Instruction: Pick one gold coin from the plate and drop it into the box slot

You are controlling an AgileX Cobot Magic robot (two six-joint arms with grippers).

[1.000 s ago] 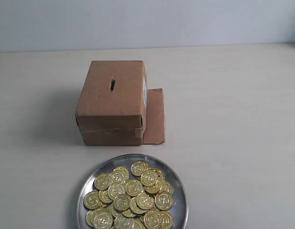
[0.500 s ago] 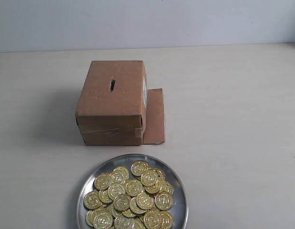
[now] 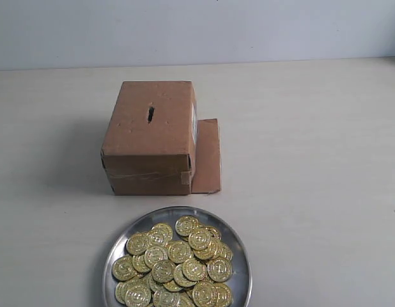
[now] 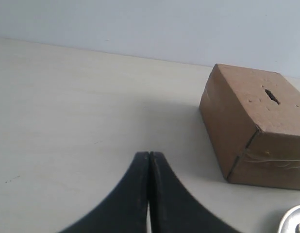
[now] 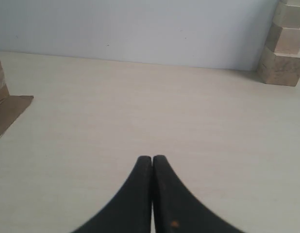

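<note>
Nothing is done yet. My left tool (image 4: 149, 155) and right tool (image 5: 152, 158) are both pinched together, holding nothing. The gold coins (image 3: 175, 268) lie piled on the plate (image 3: 144, 222) near the box (image 3: 149, 144). Its slot (image 3: 150, 114) is on top.

The left hand (image 4: 149, 160) shows as two smooth, matt black fingers (image 4: 133, 194), each a curved blade widening from a rounded tip. The right hand (image 5: 152, 162) has the same black pair, with a small orange-brown speck (image 5: 174, 224) on one finger, perhaps a stain or scuff.
</note>
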